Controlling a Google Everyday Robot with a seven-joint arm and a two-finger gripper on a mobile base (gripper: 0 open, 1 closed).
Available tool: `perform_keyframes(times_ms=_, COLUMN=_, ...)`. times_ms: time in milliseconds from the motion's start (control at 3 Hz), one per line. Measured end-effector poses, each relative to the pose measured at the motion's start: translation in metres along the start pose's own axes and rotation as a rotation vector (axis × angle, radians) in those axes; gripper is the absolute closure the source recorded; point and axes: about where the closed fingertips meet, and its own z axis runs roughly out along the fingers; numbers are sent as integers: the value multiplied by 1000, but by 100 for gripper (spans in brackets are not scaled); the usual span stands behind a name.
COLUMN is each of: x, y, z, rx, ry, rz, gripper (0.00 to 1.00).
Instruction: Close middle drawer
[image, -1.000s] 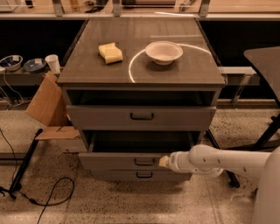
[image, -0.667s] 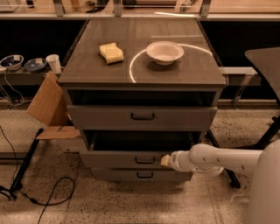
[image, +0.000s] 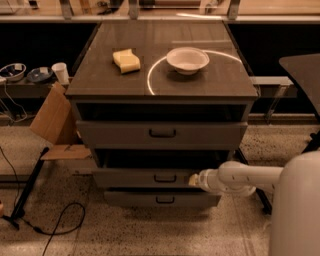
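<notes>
The grey cabinet (image: 162, 85) has three drawers. The middle drawer (image: 135, 178) stands partly pulled out, with its low front panel and small dark bar handle (image: 165, 178) ahead of the dark opening above it. My gripper (image: 192, 180) is at the end of the white arm (image: 240, 178) coming in from the right. Its tip rests against the right part of the middle drawer's front panel, just right of the handle. The top drawer (image: 162, 133) also stands a little open. The lowest drawer (image: 162, 199) sits below.
A yellow sponge (image: 127, 60) and a white bowl (image: 187, 59) sit on the cabinet top. A cardboard piece (image: 52, 120) leans at the cabinet's left. A black stand and cable (image: 30, 200) lie on the floor to the left. A dark table (image: 305, 75) is at the right.
The middle drawer's front panel has moved back toward the cabinet a little. The gripper has followed it inward, still against the panel.
</notes>
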Motion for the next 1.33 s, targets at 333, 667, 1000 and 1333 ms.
perform_keyframes(times_ms=333, x=-11, y=-17, z=5, rx=19, ry=-11, rz=-1, gripper=100)
perform_keyframes(times_ms=667, x=-21, y=-39, z=9, rx=40, ry=-21, rz=-10, gripper=100)
perform_keyframes(times_ms=1000, x=-21, y=-40, z=8, rx=41, ry=-25, rz=-11, gripper=100)
perform_keyframes(times_ms=1333, x=-34, y=-43, z=7, rx=43, ry=-45, rz=-15, gripper=100)
